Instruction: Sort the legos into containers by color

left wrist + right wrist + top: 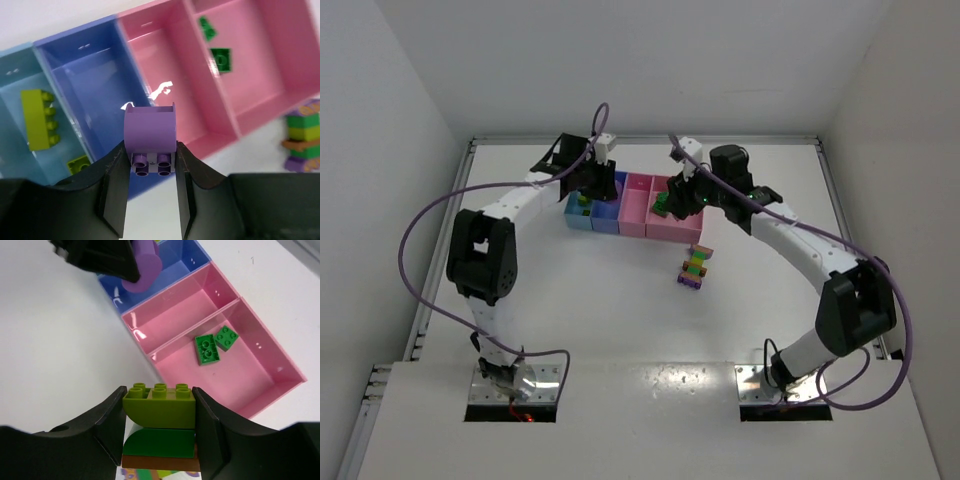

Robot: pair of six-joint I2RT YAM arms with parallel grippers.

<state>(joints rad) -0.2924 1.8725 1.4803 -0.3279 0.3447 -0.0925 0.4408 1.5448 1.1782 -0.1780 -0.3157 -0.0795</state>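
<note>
Left gripper (150,162) is pinched shut on the rounded purple plastic brick (149,127), jaws on its two flat sides, studs facing the wrist camera. It hangs over the near wall of the blue rectangular plastic bin (82,85), right by the divider with the narrow pink bin (170,65). No brick shows in either bin. My guess is that blue is the purple slot and the brick is held high so it clears the rim before the drop.

The light blue bin (12,115) holds the long lime-yellow brick (37,120) plus a smaller one. The wider pink bin (260,370) holds two flat green bricks (207,349).

Right gripper (159,412) is part-closed, clamping a short stack by its sides: lime brick (159,402) on top, dark green curved brick (159,442) under it, brown-orange plate (160,462) at the bottom. It sits over the wider pink bin, still holding on. Likely reason: mixed colours, so it needs pulling apart before any of it can be dropped.

Another multicolour stack (694,267) lies on the white table, near the wider pink bin, untouched.

Risk: the purple brick clips the divider and lands in pink.
</note>
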